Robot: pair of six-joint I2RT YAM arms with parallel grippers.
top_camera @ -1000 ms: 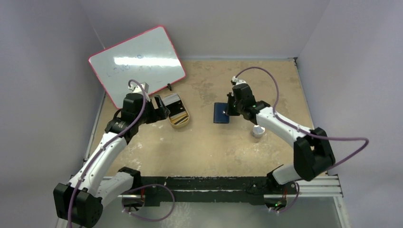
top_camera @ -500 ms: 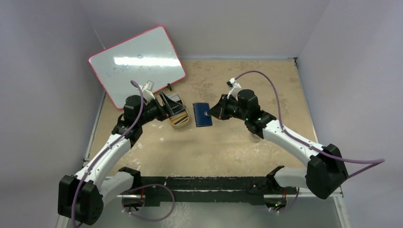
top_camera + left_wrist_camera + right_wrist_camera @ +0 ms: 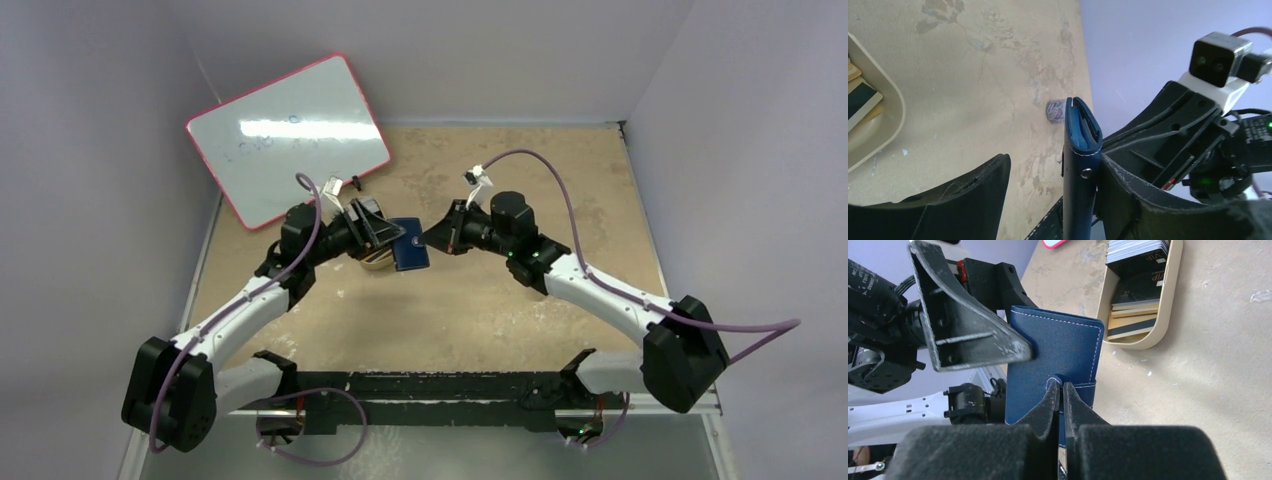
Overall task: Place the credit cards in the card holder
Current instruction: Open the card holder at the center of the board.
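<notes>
Right wrist view, nearest first: the right gripper (image 3: 1060,390) is clenched on the snap tab of the card holder (image 3: 1058,350). The holder stands on edge, folded shut, just beside the tin (image 3: 1164,300) and apparently lifted off the desk (image 3: 1218,365). Around it the left gripper (image 3: 1054,165) is released, its jaws apart and straddling the navy body. One finger lies against a face and the other stands clear of it. Beyond, inside the tin, the credit cards (image 3: 1138,287) lean in an overlapping row.

The holder looks light and soft, a stitched bifold that will likely flex and sag when hung from so small a tab. A firmer hold would be across both faces, near the fold. The cards look thin, stiff and slick, and they sit close together in the tin. They are probably best pinched by a raised edge, not pressed from above
</notes>
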